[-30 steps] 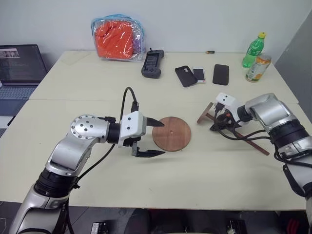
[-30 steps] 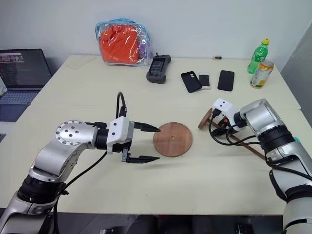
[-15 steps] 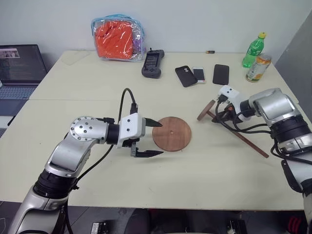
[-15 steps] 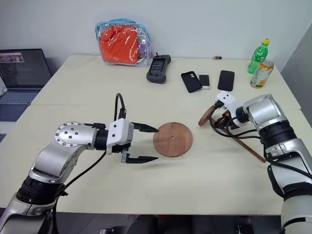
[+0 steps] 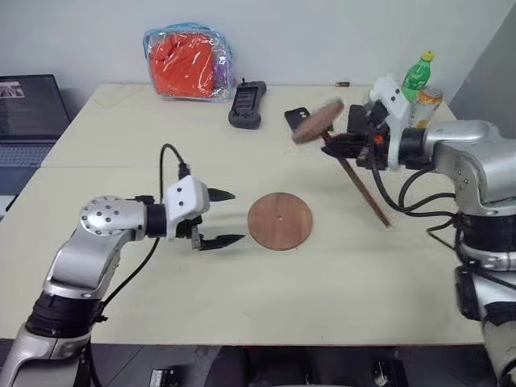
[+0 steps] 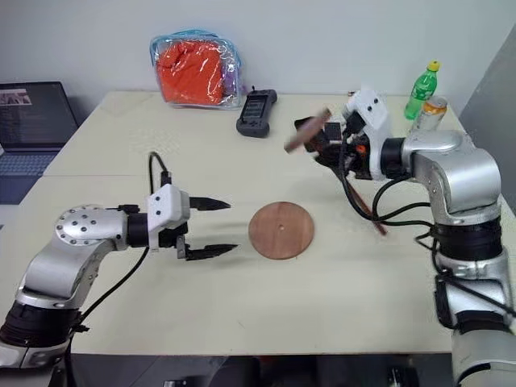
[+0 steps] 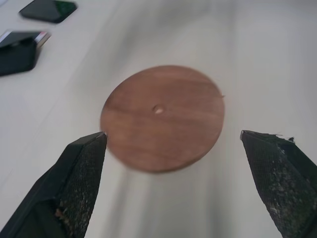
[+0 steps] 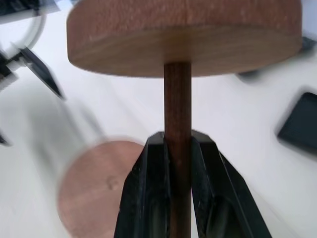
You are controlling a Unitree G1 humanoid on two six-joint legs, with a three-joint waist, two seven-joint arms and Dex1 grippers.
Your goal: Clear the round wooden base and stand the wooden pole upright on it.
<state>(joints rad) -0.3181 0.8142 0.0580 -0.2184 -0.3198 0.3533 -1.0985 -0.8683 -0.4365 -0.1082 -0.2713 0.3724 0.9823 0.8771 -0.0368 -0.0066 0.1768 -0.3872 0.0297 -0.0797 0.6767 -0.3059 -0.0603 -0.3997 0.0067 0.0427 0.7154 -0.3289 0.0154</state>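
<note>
The round wooden base (image 5: pixel 280 221) lies flat and bare on the table, its small centre hole showing in the left wrist view on the base (image 7: pixel 162 116). My left gripper (image 5: pixel 235 216) hovers open just left of it, the fingers apart from the disc. My right gripper (image 5: pixel 336 145) is raised above the table's far right, shut on the wooden pole (image 5: pixel 359 182) just below its flat round head (image 5: pixel 317 122). The pole hangs tilted, head up and to the left, shaft slanting down to the right. In the right wrist view both fingers (image 8: pixel 156 173) clamp the shaft (image 8: pixel 177 104).
Along the far edge sit an orange bag in a clear pouch (image 5: pixel 187 63), a black handheld device (image 5: pixel 246 103), a phone (image 5: pixel 297 118), a green bottle (image 5: pixel 418 74) and a can (image 5: pixel 427 100). A laptop (image 5: pixel 28 109) stands at the far left.
My right gripper has shut on the pole and lifted it up and to the left, off the table. My left gripper has drawn back to the left, away from the base.
</note>
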